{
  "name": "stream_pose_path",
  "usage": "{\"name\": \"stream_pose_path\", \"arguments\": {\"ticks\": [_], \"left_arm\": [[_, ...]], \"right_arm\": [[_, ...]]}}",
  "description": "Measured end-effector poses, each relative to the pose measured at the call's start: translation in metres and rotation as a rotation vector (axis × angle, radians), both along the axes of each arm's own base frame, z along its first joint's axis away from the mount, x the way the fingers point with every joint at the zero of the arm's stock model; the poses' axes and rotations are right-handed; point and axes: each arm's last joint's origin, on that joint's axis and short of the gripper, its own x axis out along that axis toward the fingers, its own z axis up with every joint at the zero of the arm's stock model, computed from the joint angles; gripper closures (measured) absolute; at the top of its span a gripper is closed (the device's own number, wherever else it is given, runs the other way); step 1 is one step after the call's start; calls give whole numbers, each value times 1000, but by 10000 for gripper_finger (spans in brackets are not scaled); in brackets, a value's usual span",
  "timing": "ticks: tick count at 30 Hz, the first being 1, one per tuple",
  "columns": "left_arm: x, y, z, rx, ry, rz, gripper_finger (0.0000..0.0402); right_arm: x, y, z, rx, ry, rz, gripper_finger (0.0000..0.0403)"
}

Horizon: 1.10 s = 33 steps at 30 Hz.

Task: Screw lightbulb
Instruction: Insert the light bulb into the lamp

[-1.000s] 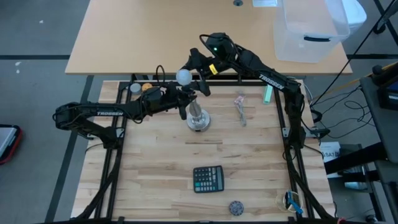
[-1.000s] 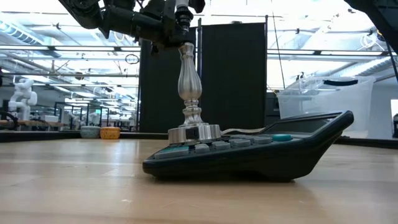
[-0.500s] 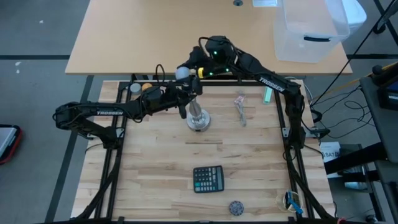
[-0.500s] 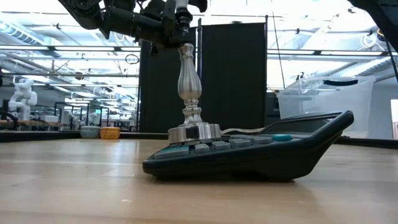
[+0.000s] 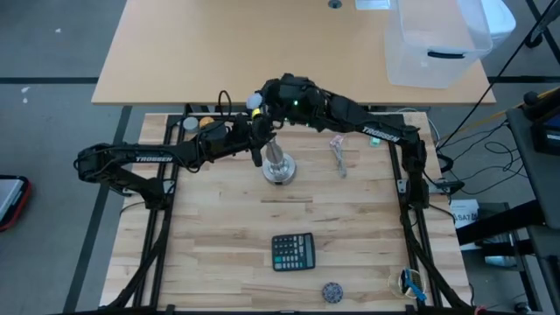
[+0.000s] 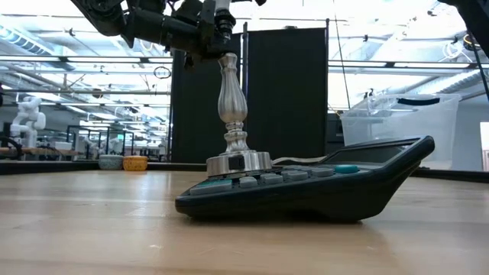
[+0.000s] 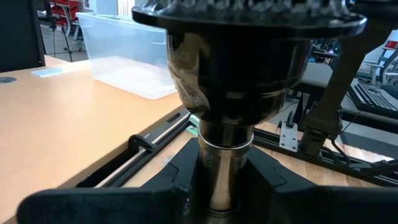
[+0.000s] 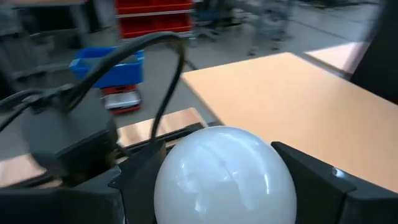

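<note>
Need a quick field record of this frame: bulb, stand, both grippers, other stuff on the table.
lightbulb: white globe between the right gripper's fingers, above the stand's top
stand: silver, upright on the wooden table; stem, round base
left gripper: shut on the stand's neck just under the dark socket
right gripper: shut on the lightbulb, over the socket
calculator: near edge of table, apart from the stand
seating: cannot tell whether the bulb's base is in the socket
</note>
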Motion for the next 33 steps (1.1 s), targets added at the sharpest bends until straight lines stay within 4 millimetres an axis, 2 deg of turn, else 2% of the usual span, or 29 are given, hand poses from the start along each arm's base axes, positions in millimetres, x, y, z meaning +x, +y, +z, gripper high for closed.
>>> {"name": "stream_pose_path", "arguments": {"ticks": [6,13,17,22,28,33], "left_arm": [[0,1,0,-10,-3,3,328],[0,0,0,-14,-8,-1,328],[0,0,0,-19,-6,0,328],[-1,0,-1,-27,-2,2,328],[0,-1,-1,-27,-3,-3,328],[0,1,0,-48,-16,6,328]], "right_arm": [[5,24,-3,-7,-27,-217,130],[16,38,-14,-13,-57,-374,129],[27,41,-22,-21,-42,-318,127],[28,48,-18,-82,-34,-265,105],[15,47,-2,-101,-46,-172,72],[-3,52,28,-159,-129,-8,57]]}}
